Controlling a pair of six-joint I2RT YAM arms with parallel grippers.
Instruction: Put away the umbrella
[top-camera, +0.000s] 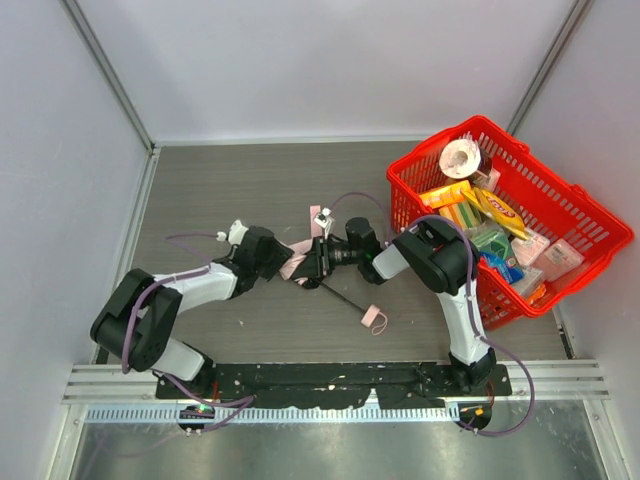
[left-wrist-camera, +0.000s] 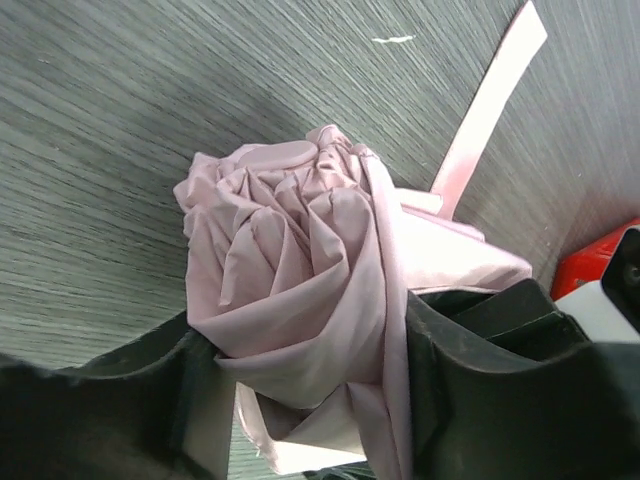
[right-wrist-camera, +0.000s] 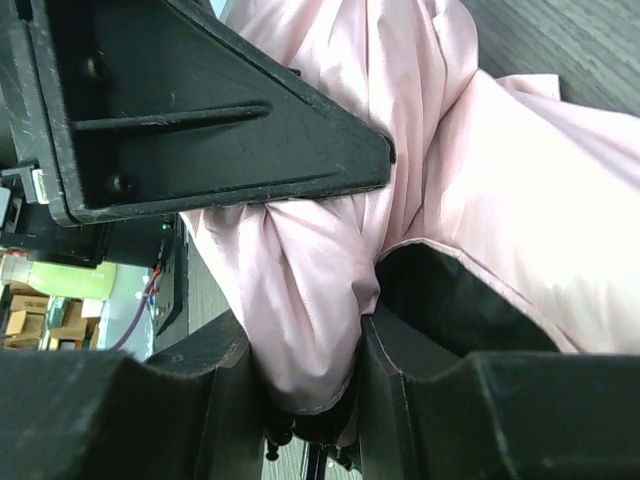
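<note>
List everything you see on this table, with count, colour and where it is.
umbrella: one, pale pink, table centre, between both grippers
handle: one, pink, nearer the arm bases
basket: one, red, table's right side
packaged goods: several, mixed colours, in the basket
roll: one, white, basket's far end
table: one, grey wood-grain
left gripper: one, black, shut on the umbrella
right gripper: one, black, shut on the umbrella
</note>
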